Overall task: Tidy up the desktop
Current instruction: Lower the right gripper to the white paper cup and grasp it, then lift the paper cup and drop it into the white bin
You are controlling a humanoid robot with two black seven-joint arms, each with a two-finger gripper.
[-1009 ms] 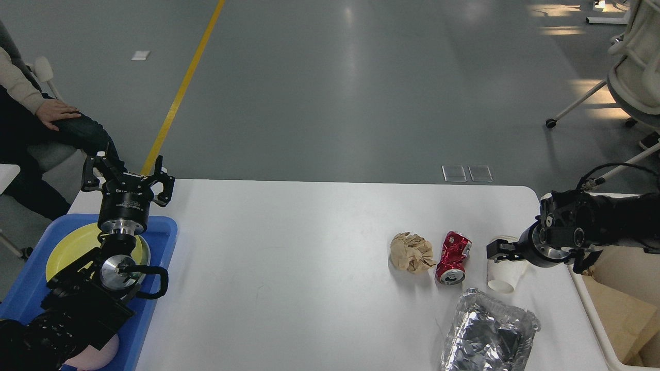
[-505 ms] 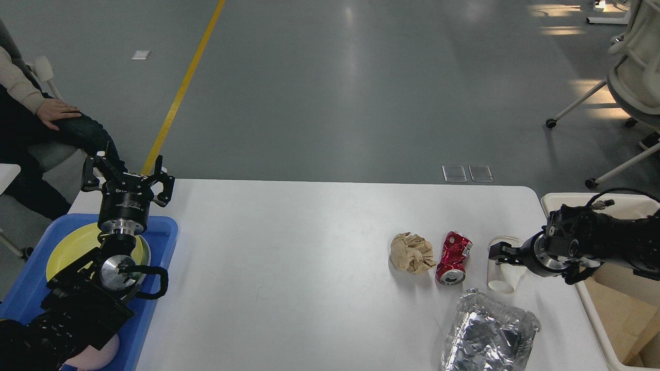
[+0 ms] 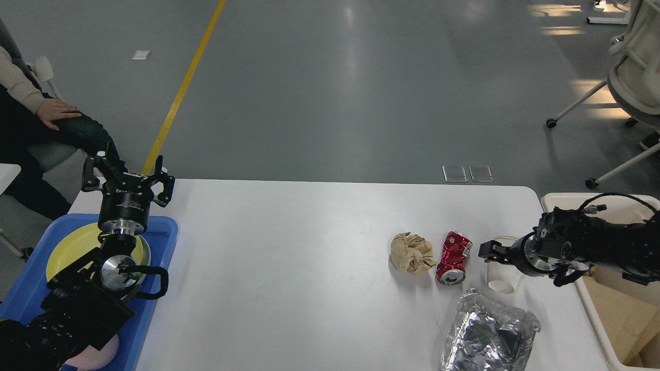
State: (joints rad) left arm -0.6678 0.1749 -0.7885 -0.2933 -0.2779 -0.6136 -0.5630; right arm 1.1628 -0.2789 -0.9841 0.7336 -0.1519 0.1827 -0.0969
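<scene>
The white desktop (image 3: 309, 257) carries a crumpled brown paper ball (image 3: 411, 252), a crushed red can (image 3: 454, 257), a white paper cup (image 3: 502, 281) and a crumpled foil tray (image 3: 487, 335), all at the right. My right gripper (image 3: 490, 251) comes in from the right and sits at the cup's upper part, right of the can. Its fingers are dark and I cannot tell how they stand. My left gripper (image 3: 127, 178) is open and empty, pointing level and away, above the far end of the blue tray (image 3: 160, 257).
The blue tray at the left edge holds a yellow plate (image 3: 67, 252). A cream-white bin (image 3: 572, 198) with brown cardboard inside stands off the table's right edge. A seated person (image 3: 46, 118) is at the far left. An office chair (image 3: 629, 77) is at the far right.
My right arm has dropped lower and its gripper has shifted slightly left at the cup. The cup and other items stay put. The left arm has not moved.
</scene>
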